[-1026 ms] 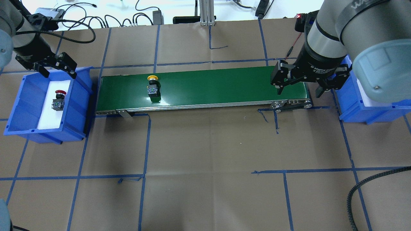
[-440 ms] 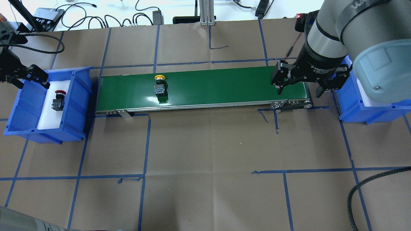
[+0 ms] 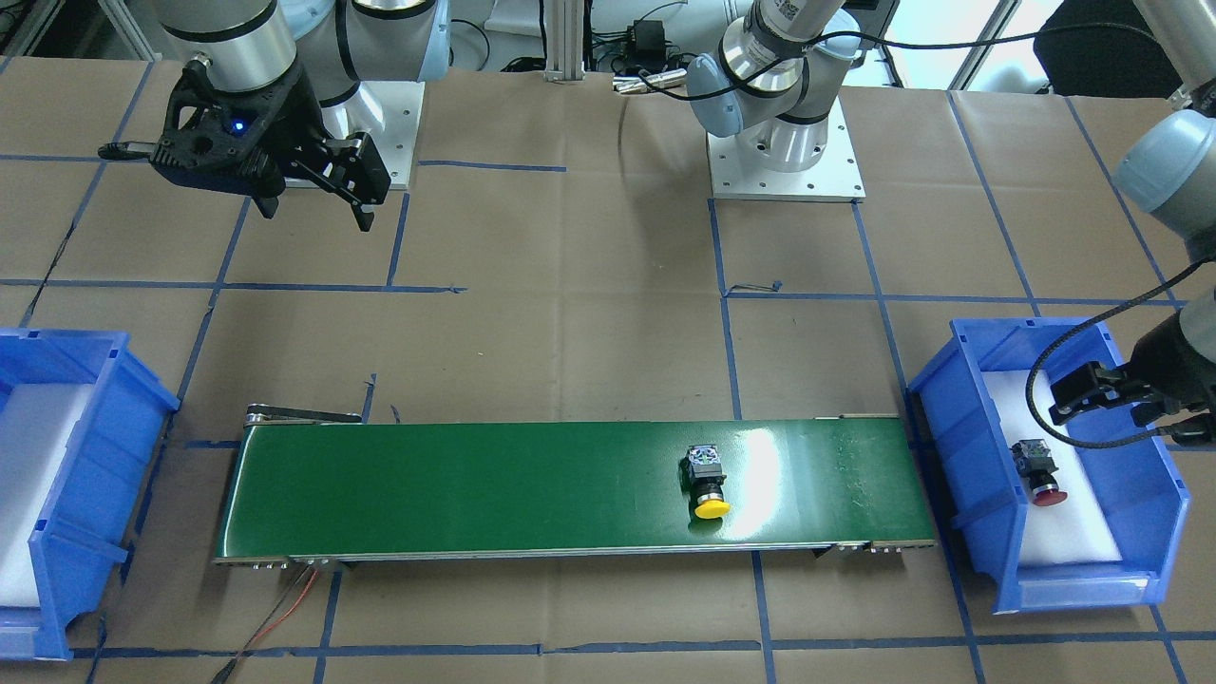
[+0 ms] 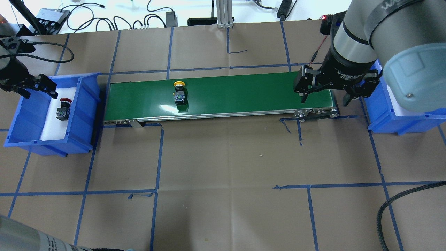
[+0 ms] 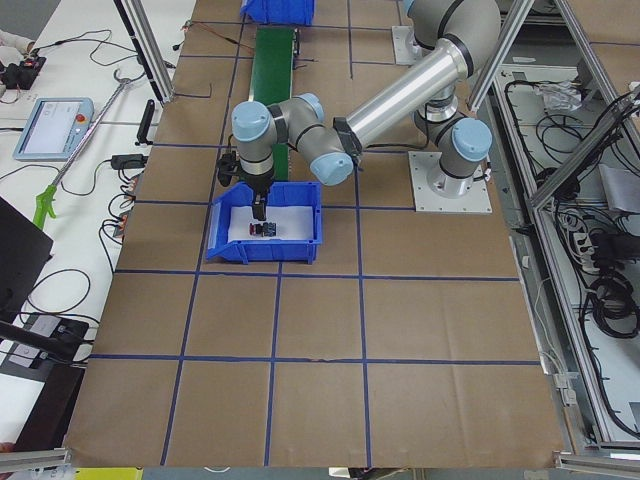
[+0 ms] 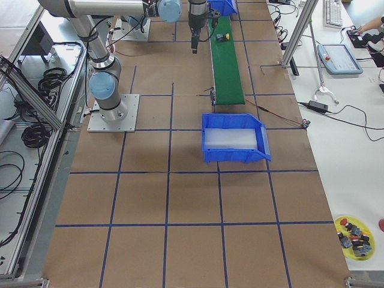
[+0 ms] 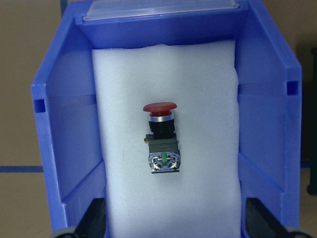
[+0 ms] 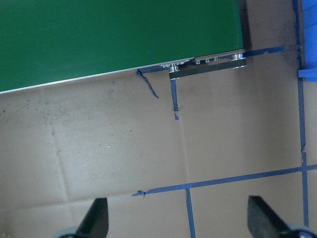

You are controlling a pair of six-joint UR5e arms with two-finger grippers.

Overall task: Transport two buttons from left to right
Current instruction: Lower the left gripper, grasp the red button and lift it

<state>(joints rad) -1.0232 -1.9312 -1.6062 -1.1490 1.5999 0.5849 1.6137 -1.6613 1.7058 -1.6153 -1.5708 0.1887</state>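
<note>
Left end first: red button [image 7: 161, 144] lies on its side on the white foam [image 7: 208, 99] in the left blue bin [image 4: 87, 104]. Left gripper [image 4: 39, 93] hangs above it, fingers [image 7: 94, 220] spread wide, holding nothing. Further along, yellow button [image 4: 179, 94] lies on its side on the green conveyor belt [image 4: 244, 94], left of the middle. Right gripper [image 4: 324, 102] is up in the air by the belt's right end, fingers apart, empty. Right blue bin [image 4: 383, 118] sits just past that end.
</note>
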